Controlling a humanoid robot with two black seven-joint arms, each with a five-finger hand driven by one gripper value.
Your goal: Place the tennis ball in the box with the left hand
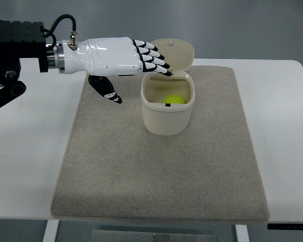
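A yellow-green tennis ball (174,100) lies inside the cream box (166,121), whose lid (175,52) stands tipped open at the back. My left hand (141,75), white with black finger joints, hovers at the box's upper left rim. Its fingers (154,58) are spread out over the rim and hold nothing, and the thumb (107,91) hangs down to the left of the box. The right arm does not show.
The box stands on a beige mat (161,171) that covers the middle of a white table (25,146). The left arm's black mount (12,43) sits at the upper left corner.
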